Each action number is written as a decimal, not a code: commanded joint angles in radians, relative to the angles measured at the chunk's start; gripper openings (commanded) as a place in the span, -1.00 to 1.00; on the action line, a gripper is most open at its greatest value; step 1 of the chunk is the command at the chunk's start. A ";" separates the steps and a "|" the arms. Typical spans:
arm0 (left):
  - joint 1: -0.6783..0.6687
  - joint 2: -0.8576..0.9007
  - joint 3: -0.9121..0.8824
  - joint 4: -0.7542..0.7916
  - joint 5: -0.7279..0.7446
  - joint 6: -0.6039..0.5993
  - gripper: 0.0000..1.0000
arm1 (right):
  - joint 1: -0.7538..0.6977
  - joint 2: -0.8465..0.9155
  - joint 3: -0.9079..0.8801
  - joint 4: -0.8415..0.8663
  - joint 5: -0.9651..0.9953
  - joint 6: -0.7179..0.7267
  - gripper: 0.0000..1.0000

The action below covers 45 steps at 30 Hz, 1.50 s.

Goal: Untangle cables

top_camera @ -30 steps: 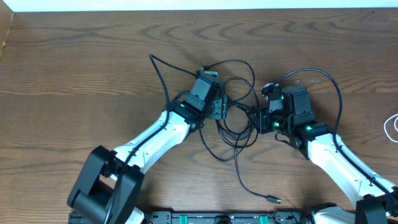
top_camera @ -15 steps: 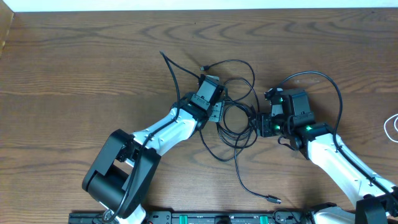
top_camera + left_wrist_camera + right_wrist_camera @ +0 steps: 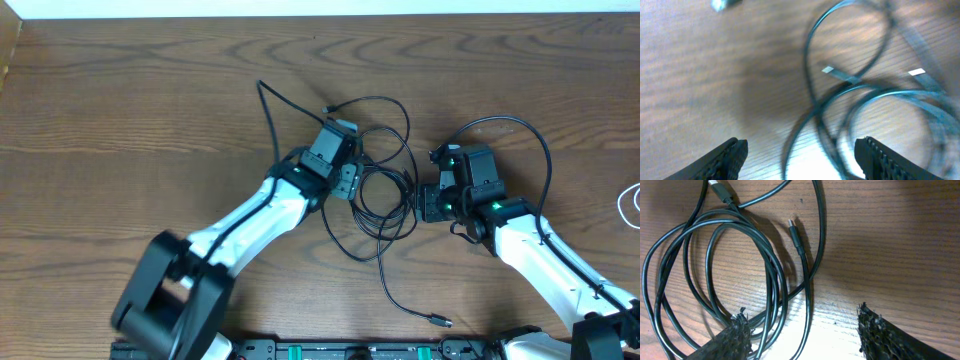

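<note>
Jaws on my left arm (image 3: pixel 250 215) look parted from overhead and closed on nothing, though the view is too small to be sure of contact. They sit at the left edge of the black cables (image 3: pixel 383 200), a heap of loops on the wooden worktop (image 3: pixel 120 100). That arm reaches up and rightward from the near left corner. My right arm (image 3: pixel 540 255) comes in from the near right, its jaws pointing left at the same heap, just beside its right edge. One black strand trails toward me and ends in a plug (image 3: pixel 440 321); another runs up and left past my left wrist. The white cable (image 3: pixel 632 200) lies well apart at the far right edge, only partly in view.

From the left wrist camera, my left jaws are wide open, both fingertips (image 3: pixel 733 156) clear of the cords. The picture is blurred. Black loops cross the worktop ahead of the tips, nearer the right one, and one strand runs down between them. Two small pale metal plug ends lie among the cords.

From the right wrist camera, my right jaws are wide open too, gripping nothing. Coiled black loops lie to the left and pass by the left fingertip (image 3: pixel 737 335); whether they touch it I cannot tell. One strand runs between the tips, and a metal-tipped plug (image 3: pixel 793 226) lies ahead on the wood.
</note>
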 commanded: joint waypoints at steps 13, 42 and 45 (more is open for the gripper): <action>-0.058 0.116 0.013 0.050 0.092 0.035 0.43 | 0.002 -0.001 -0.001 -0.001 0.079 0.080 0.40; 0.117 0.118 0.014 0.019 0.034 -0.257 -0.85 | 0.002 -0.001 -0.001 -0.031 0.063 0.209 0.47; 0.123 0.096 0.014 0.012 0.219 -0.201 -0.85 | 0.003 -0.001 -0.001 0.013 0.032 0.262 0.44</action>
